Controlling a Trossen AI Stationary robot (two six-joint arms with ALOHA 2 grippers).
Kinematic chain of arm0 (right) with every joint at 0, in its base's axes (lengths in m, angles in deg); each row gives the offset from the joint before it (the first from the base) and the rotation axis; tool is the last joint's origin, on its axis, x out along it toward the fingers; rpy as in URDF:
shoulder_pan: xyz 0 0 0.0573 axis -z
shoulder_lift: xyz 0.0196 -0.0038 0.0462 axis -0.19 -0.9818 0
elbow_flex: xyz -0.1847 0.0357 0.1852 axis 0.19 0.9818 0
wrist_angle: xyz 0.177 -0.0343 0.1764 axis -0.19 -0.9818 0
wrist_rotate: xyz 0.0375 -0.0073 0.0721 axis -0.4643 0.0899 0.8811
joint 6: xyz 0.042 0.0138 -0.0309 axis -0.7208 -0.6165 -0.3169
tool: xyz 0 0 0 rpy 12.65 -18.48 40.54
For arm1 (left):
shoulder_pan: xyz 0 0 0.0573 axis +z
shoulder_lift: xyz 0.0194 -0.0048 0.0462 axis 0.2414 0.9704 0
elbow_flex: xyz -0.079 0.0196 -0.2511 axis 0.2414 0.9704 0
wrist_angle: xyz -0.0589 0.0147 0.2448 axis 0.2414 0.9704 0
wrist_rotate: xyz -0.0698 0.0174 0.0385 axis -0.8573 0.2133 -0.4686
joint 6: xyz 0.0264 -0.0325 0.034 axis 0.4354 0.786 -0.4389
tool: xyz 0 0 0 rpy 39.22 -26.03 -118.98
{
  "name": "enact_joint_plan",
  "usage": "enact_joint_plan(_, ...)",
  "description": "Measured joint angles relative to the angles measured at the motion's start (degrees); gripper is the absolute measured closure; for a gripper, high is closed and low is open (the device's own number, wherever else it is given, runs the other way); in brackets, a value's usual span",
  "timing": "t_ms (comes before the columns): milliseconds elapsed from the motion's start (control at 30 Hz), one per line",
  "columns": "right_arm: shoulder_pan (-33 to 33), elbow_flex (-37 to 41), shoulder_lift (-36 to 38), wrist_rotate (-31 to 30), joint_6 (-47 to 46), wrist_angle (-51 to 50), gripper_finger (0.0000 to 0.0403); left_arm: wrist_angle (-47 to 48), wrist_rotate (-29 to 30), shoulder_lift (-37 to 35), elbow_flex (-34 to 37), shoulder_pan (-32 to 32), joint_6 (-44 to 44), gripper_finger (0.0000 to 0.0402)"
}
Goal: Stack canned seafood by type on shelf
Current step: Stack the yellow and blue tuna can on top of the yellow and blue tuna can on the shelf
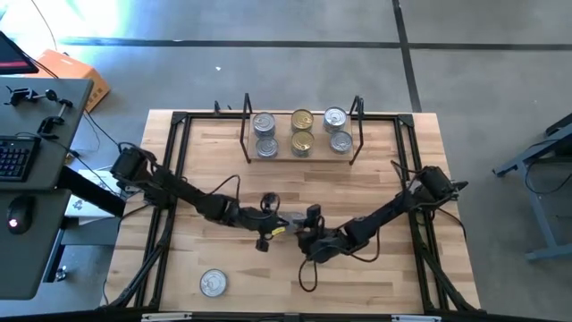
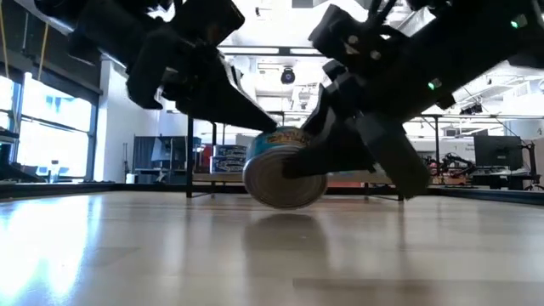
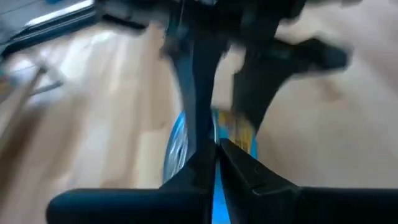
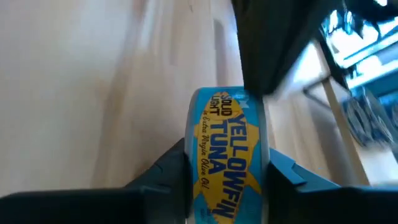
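Observation:
A flat tuna can (image 2: 285, 174) with a blue and yellow label stands on edge over the table's middle, between both grippers. My left gripper (image 1: 277, 224) reaches it from the left and is shut at its rim. My right gripper (image 1: 300, 233) comes from the right, with its fingers on the can's two flat faces. The shelf (image 1: 282, 154) at the far edge carries two silver-lidded cans (image 1: 264, 134) on its left, two gold-lidded cans (image 1: 302, 131) in the middle and two silver ones (image 1: 338, 130) on its right. Another silver can (image 1: 213, 283) lies flat near the front left. My left gripper pinches the can's thin rim (image 3: 216, 134) between its shut fingertips, slanting down from the table's left. The can stands on edge; whether its lower rim touches the table cannot be told. My right gripper has the can between its two fingers (image 4: 168, 171), one on each flat face, with the label wall (image 4: 227, 149) facing the wrist. It slants down from the table's right.
A black frame (image 1: 179, 134) runs around the tabletop's edges. Bare wood lies between the shelf and the grippers, and along the front right. A desk with a keyboard (image 1: 13, 156) stands beyond the table's left edge.

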Motion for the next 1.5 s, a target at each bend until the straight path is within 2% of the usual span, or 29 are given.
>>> enact_joint_plan(100,-0.89,-3.51,2.36,-2.52,-5.88,-14.50,0.0286,11.95,5.69,-2.69,0.18,-0.47,3.31,0.0379)
enact_joint_plan(233,-1.08,-12.01,6.39,-9.86,-15.19,-44.11,0.0286,24.31,10.70,-5.23,0.26,-0.85,12.67,0.0372)
enact_joint_plan(333,3.26,-17.26,7.90,-16.26,-16.18,-63.41,0.0286,25.59,13.38,-5.07,1.11,-1.82,17.56,0.0374)
enact_joint_plan(400,8.03,-19.10,8.23,-17.18,-16.17,-72.31,0.0286,23.54,14.17,-4.68,2.11,-2.83,18.38,0.0376)
enact_joint_plan(467,13.81,-19.59,8.30,-16.36,-15.58,-76.60,0.0286,18.96,15.18,-4.62,3.48,-3.92,18.46,0.0379)
enact_joint_plan(533,19.61,-18.95,8.30,-14.53,-12.48,-76.93,0.0286,14.42,15.87,-4.61,5.27,-4.93,18.44,0.0380)
enact_joint_plan(633,26.53,-16.99,8.30,-11.89,-4.54,-71.24,0.0286,9.13,16.05,-4.59,7.06,-6.52,18.42,0.0380)
enact_joint_plan(800,33.22,-16.12,8.28,-8.80,2.75,-64.74,0.0286,5.16,16.78,-4.59,8.91,-8.54,18.43,0.0380)
enact_joint_plan(1033,38.56,-16.09,8.28,-7.19,0.27,-64.82,0.0286,4.90,18.79,-4.59,9.11,-9.35,17.81,0.0381)
enact_joint_plan(1333,41.63,-16.09,8.32,-3.76,-2.40,-67.73,0.0286,4.21,18.78,-4.59,9.11,-9.35,16.99,0.0381)
enact_joint_plan(1400,41.64,-16.12,8.35,-3.57,-3.28,-68.28,0.0263,4.10,18.78,-4.59,9.11,-9.35,16.98,0.0381)
enact_joint_plan(1500,41.56,-16.07,8.30,-0.88,-3.43,-68.88,0.0197,3.97,18.78,-4.59,9.11,-9.35,16.97,0.0381)
